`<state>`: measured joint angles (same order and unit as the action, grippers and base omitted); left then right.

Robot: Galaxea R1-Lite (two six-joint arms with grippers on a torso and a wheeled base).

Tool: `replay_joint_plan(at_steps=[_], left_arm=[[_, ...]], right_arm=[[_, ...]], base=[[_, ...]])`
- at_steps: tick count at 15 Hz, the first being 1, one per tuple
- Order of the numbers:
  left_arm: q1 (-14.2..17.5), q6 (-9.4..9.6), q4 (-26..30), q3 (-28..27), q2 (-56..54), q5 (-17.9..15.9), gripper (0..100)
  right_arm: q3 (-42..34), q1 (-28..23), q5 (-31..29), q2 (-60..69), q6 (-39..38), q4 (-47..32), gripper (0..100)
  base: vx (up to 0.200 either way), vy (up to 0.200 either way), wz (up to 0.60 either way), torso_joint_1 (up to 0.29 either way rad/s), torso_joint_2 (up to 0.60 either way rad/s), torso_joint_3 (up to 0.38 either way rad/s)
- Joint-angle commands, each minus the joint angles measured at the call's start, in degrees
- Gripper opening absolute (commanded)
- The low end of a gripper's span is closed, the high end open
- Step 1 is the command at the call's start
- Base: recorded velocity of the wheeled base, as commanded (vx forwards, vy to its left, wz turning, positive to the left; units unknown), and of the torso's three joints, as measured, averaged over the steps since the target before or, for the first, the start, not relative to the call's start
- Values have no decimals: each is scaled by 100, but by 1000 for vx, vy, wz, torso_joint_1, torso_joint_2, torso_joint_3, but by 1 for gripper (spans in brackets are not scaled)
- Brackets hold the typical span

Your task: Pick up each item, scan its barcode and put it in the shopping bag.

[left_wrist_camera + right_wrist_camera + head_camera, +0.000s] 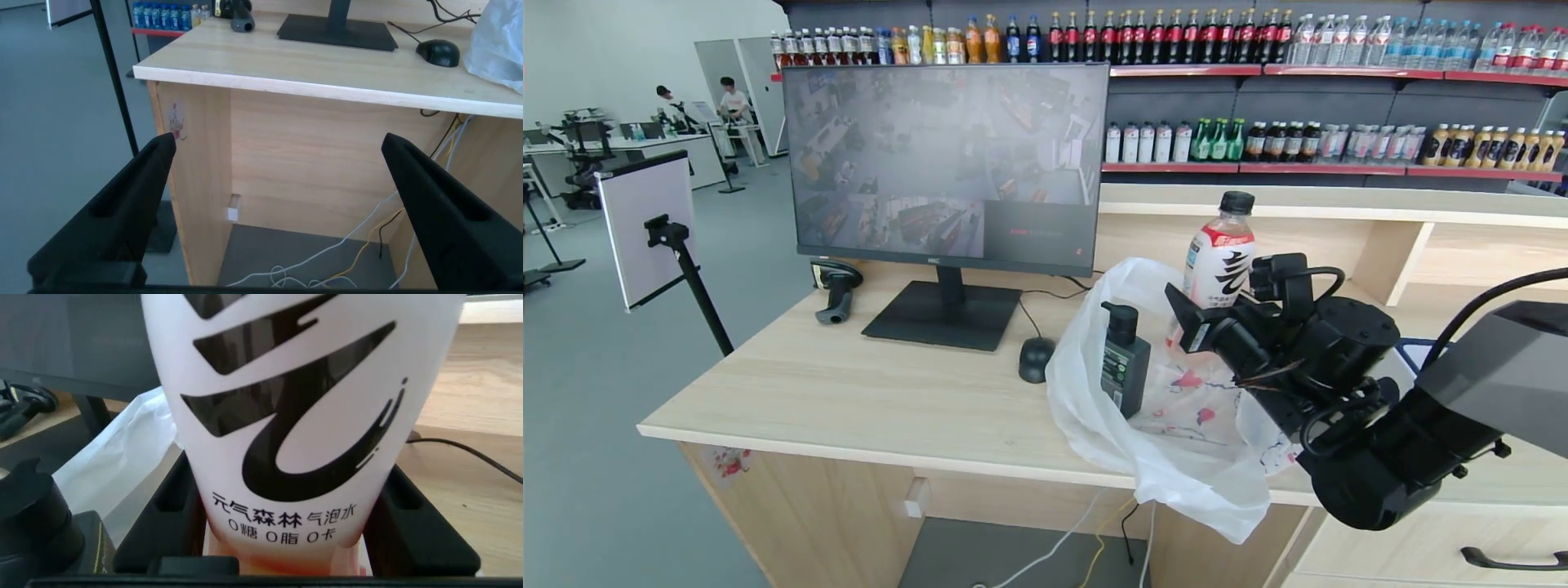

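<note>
Drink bottle (1219, 261): upright, long axis vertical, black cap on top, label toward the head camera. It sits at the far side of the shopping bag's (1094, 392) open mouth; its base is hidden, so I cannot tell whether it rests on anything.

Right pincer (1188, 322): closed onto the bottle's lower body, one finger on each side, as the right wrist view confirms.

Bag: white plastic, slumped on the desk (849, 392), front hanging over the near edge. A dark pump bottle (1125, 367) stands upright inside, just beside the drink bottle.

Mouse (1036, 359) touches the bag's left side. Monitor (947, 163) behind it; handheld scanner (836, 294) at the monitor's left.

Left pincer (278, 143): spread wide, holding nothing, above desk-top height in front of the desk.
</note>
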<state>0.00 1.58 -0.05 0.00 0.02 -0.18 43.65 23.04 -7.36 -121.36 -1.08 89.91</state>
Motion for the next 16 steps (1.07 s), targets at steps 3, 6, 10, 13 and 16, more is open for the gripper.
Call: replay_joint_plan(at_steps=[3, 6, 10, 13, 16], left_arm=[[0, 0, -4, 0, -2, 1, 100], [0, 0, -4, 0, -2, 1, 100], [0, -9, -4, 0, -2, 1, 100], [0, -9, -4, 0, -2, 1, 100], [0, -18, -4, 0, -2, 1, 100]], right_arm=[[55, 43, 7, -257, 3, 9, 0], [117, -10, 7, -415, 3, 9, 0], [161, 43, -2, -556, 3, 9, 0], [91, 25, -2, -608, 3, 9, 0], [91, 25, -2, -784, -6, 9, 0]], base=[[0, 0, 0, 0, 0, 0], [0, 0, 0, 0, 0, 0], [0, 0, 0, 0, 0, 0], [0, 0, 0, 0, 0, 0], [0, 0, 0, 0, 0, 0]])
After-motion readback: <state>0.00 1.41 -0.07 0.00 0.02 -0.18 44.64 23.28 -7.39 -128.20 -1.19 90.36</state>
